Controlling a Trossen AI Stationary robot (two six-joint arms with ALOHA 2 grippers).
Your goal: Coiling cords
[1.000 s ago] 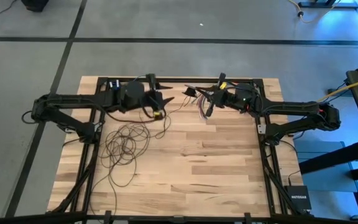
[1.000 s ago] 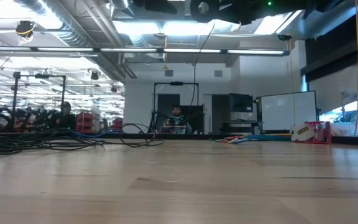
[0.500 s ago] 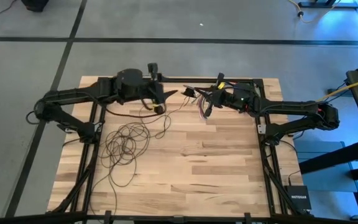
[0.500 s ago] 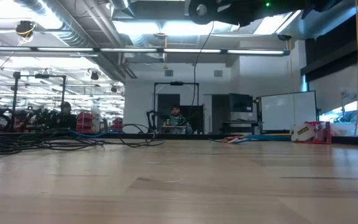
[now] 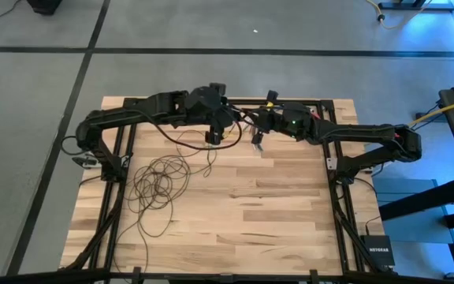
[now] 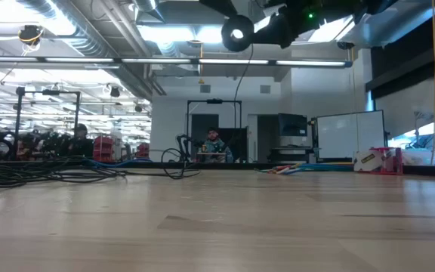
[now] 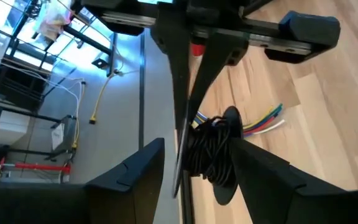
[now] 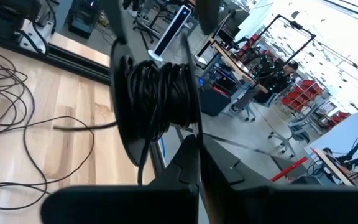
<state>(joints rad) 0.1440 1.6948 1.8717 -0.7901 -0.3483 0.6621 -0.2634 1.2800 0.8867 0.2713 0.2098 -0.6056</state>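
Observation:
The cords are one long thin dark wire. Its loose loops (image 5: 160, 180) lie on the table's left half. The other end is wound on a small round black puck (image 8: 157, 93), which is held high above the far middle of the table (image 6: 236, 34). My right gripper (image 8: 196, 140) is shut on the puck. My left gripper (image 7: 199, 140) is open, one finger on either side of the wound puck (image 7: 213, 155). In the high view it (image 5: 215, 132) faces my right gripper (image 5: 257, 140). My right gripper pinches the thin rim of one of the puck's discs (image 8: 194, 127) between its two shut fingers. The fingers come about level from the table's right. The puck is lifted clear, and the wire hangs slack from it to the table. I cannot tell whether my left gripper touches the puck.
A short bundle of multicoloured wires (image 7: 263, 121) lies on the wood under the puck, near the far edge. A dark frame rail (image 5: 235, 101) runs along that edge. A tape roll (image 6: 367, 160) stands at the far right. The table's near right part is bare wood.
My left gripper has risen and gone toward the table's right edge, tipping down, until its open fingers flank the puck. My right gripper has edged toward the table's left with the puck, which now hangs lower in the low view. Both grippers kept their openings.

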